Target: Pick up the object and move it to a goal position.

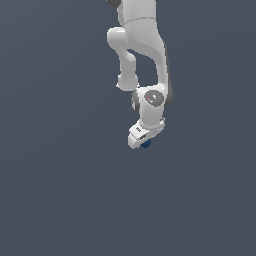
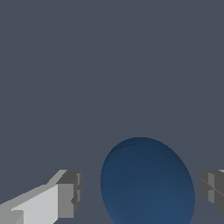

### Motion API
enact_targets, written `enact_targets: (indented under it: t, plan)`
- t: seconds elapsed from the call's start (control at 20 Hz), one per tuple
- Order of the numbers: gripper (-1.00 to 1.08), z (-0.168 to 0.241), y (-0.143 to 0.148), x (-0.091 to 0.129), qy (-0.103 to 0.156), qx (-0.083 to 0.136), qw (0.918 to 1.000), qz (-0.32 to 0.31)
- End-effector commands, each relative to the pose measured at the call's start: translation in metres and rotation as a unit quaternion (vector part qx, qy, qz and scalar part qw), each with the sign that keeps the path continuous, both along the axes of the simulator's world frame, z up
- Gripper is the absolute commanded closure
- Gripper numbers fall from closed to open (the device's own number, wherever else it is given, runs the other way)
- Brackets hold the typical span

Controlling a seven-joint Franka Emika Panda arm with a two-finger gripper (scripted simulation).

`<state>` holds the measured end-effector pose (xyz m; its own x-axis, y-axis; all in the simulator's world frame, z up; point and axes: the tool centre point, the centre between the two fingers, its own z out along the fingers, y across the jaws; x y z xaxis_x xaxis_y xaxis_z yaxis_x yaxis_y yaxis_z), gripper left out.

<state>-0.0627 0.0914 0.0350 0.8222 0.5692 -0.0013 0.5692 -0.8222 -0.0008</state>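
Observation:
The dark blue ball (image 2: 147, 183) lies between my two fingertips in the wrist view. One grey fingertip (image 2: 70, 194) stands a small gap off one side of it. The other fingertip (image 2: 213, 188) sits at the frame's edge, a narrower gap off the other side. My gripper (image 2: 142, 192) is open around the ball and I see no contact. In the exterior view the white gripper (image 1: 142, 140) points down over the grey floor, and a good part of the ball (image 1: 146, 144) shows under it.
The plain dark grey floor (image 1: 60, 190) stretches all around. The white arm (image 1: 142, 45) reaches down from the top of the exterior view. I see no goal marker.

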Motion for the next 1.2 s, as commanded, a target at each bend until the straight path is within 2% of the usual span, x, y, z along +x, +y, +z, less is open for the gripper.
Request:
enact_targets:
  t: [0.0,0.05,0.1,0.75,1.15]
  plan:
    - [-0.92,-0.004,0.0,0.001,-0.001,0.0,1.0,0.0]
    - [-0.92,-0.004,0.0,0.001,-0.001,0.0,1.0,0.0]
    - [1.08,-0.004,0.0,0.001,-0.001,0.0,1.0,0.0]
    - [1.08,-0.001,-0.001,0.001,-0.001,0.0,1.0,0.0]
    - [1.08,0.028,-0.01,0.001,-0.001,0.0,1.0,0.0]
